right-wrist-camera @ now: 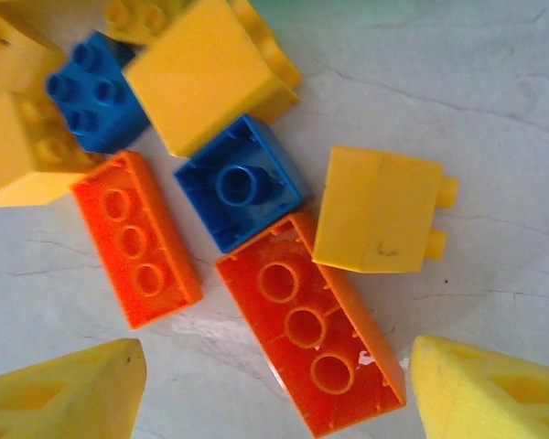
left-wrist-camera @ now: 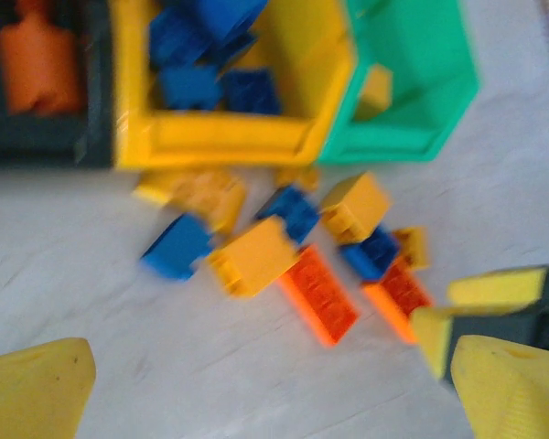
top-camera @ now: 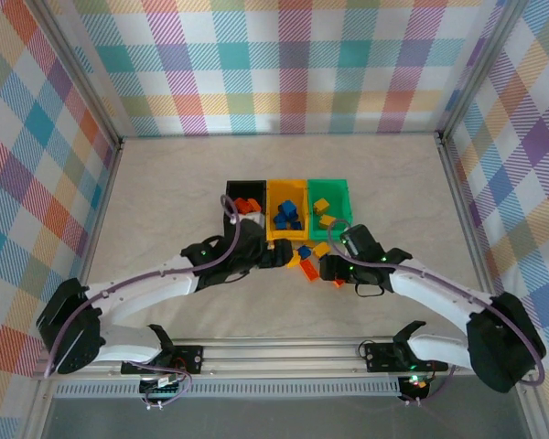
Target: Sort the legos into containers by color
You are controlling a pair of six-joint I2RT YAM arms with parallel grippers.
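Three joined bins stand mid-table: black (top-camera: 231, 187) holding orange-red legos (top-camera: 248, 205), yellow-orange (top-camera: 271, 210) holding blue legos (top-camera: 286, 214), green (top-camera: 348, 197) holding yellow legos (top-camera: 321, 207). In front of them lies a loose pile (top-camera: 309, 256) of orange-red, blue and yellow bricks. My left gripper (left-wrist-camera: 274, 393) is open over bare table just short of the pile. My right gripper (right-wrist-camera: 279, 402) is open and low over the pile. An upside-down orange-red brick (right-wrist-camera: 311, 325) reaches down between its fingertips, untouched. Beside it lie another orange-red brick (right-wrist-camera: 137, 238), a blue brick (right-wrist-camera: 241, 181) and a yellow brick (right-wrist-camera: 380, 210).
Plaid walls enclose the pale table (top-camera: 165, 201) on three sides, with a metal rail (top-camera: 284, 352) along the near edge. The two grippers sit close together at the pile; the right one's yellow fingers (left-wrist-camera: 494, 293) show in the left wrist view.
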